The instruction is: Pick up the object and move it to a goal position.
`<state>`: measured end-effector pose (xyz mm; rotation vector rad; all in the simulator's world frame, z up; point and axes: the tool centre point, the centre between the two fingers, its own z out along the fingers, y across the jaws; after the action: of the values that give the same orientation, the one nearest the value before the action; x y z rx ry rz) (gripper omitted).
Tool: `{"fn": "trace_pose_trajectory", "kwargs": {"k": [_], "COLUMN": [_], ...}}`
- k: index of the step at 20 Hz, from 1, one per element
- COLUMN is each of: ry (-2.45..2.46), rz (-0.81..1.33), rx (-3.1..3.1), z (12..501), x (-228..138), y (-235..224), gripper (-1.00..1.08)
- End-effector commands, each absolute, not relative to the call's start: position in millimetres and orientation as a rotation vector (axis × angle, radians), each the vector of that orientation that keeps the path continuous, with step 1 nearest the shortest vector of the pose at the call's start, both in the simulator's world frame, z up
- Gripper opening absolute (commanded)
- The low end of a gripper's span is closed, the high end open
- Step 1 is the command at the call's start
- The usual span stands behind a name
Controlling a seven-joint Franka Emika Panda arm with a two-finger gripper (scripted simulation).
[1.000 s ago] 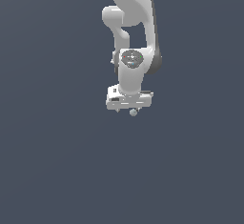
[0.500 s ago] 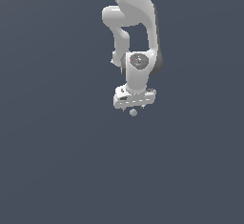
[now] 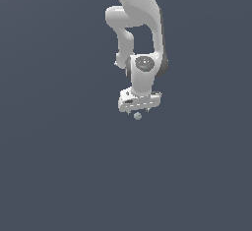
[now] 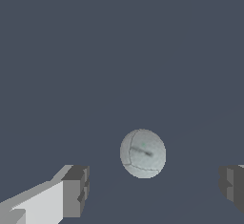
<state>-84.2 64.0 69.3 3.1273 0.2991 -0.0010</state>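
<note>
The tool (image 4: pixel 152 189) hangs over the ball (image 4: pixel 142 153), fingers apart and not touching it; grasping and carrying remain.

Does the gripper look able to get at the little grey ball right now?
Probably yes: the gripper is open, the ball lies between its fingers, and nothing blocks it.

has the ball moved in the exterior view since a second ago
No. The ball sits at about the same spot in the picture; there is no fixed landmark, only the plain floor. The gripper above it has turned slightly, open.
</note>
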Motion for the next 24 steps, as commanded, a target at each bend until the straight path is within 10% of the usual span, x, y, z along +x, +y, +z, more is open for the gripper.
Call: {"fn": "trace_pose_trajectory", "kwargs": {"k": [1, 15, 16, 24], "ry": [0.299, 0.302, 0.302, 0.302], "rz": [-0.002, 0.000, 0.000, 0.000], "rx": [3.127, 3.127, 3.127, 3.127], "z": [64.1, 20.8, 20.8, 20.8], "x": [-84.7, -85.6, -85.6, -85.6], "y": [63.8, 64.2, 64.2, 64.2], "gripper": [1.00, 1.00, -1.00, -1.00]}}
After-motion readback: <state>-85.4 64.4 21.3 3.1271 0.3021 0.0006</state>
